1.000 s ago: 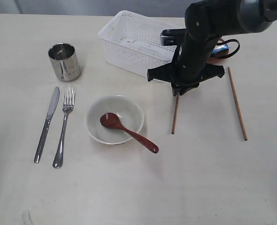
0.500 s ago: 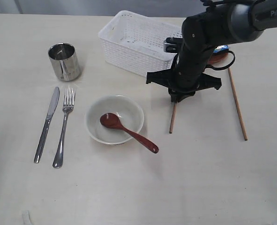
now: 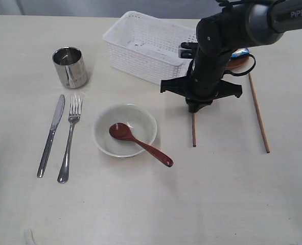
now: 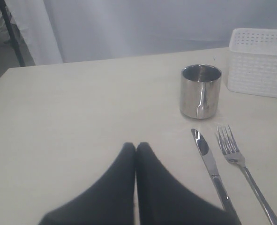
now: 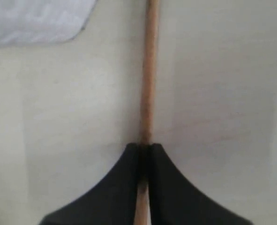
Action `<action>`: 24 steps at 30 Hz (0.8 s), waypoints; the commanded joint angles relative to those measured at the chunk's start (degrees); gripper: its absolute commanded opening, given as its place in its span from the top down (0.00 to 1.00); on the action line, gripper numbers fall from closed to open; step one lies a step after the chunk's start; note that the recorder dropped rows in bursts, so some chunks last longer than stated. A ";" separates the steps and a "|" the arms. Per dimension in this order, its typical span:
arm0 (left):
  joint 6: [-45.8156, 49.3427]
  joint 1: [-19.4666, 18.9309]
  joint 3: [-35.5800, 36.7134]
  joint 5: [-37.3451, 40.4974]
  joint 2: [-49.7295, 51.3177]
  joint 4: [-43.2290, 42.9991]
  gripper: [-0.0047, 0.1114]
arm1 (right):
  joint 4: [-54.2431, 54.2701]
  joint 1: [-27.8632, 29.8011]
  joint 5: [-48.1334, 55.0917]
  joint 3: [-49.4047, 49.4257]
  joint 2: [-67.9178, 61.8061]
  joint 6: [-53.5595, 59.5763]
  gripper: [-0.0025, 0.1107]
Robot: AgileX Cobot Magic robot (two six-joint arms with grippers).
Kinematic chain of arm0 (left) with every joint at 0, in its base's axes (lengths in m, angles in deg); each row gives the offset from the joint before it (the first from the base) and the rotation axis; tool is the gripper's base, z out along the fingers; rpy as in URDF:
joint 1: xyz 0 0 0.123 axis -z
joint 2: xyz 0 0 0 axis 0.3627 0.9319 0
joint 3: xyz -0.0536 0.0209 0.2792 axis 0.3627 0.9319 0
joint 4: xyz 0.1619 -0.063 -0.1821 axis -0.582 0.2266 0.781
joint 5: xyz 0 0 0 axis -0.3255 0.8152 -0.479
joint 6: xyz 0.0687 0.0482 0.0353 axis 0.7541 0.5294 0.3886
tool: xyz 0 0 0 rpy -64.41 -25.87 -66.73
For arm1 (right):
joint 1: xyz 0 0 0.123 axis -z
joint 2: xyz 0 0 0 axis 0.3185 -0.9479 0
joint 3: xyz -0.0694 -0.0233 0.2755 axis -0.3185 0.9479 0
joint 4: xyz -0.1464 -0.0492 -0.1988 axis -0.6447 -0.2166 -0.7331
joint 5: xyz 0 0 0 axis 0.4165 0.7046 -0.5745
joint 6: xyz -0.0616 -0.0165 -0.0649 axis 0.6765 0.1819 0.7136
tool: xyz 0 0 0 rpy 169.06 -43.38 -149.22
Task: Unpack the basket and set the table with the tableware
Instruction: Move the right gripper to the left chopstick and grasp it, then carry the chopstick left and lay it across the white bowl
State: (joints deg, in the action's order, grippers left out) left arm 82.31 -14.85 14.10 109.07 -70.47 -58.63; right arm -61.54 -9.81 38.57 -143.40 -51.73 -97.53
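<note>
Swung straight from its slant, the chopstick (image 3: 193,130) now lies between bowl (image 3: 125,130) and other chopstick (image 3: 258,113). Left gripper (image 4: 136,150) closed, empty, back from the cup (image 4: 200,91); right gripper (image 5: 144,149) pinches the stick's end. Thin grip, so it could pivot crooked!

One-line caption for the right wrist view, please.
Right gripper shut on a wooden chopstick over the cream table, white basket corner in frame.

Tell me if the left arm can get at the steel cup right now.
Likely yes: only bare table lies between its shut jaws and the cup, though the knife lies close by.
</note>
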 commanded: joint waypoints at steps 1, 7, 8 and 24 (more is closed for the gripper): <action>-0.13 0.35 0.13 -0.03 -0.11 0.04 0.96 | -3.19 0.25 4.98 1.03 -0.32 0.70 0.98; -0.13 0.35 0.13 -0.03 -0.11 0.04 0.96 | -6.33 0.25 9.65 1.03 4.21 1.91 0.98; -0.13 0.35 0.13 -0.03 -0.11 0.04 0.96 | -7.16 0.25 9.95 1.03 5.39 1.91 0.98; -0.13 0.35 0.13 -0.03 -0.11 -0.25 0.96 | 14.93 -4.72 14.93 -2.47 22.62 27.39 0.98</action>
State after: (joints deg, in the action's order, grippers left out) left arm 82.31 -14.85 14.10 109.07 -70.47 -58.63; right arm -55.56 -13.28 51.09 -144.39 -29.25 -76.66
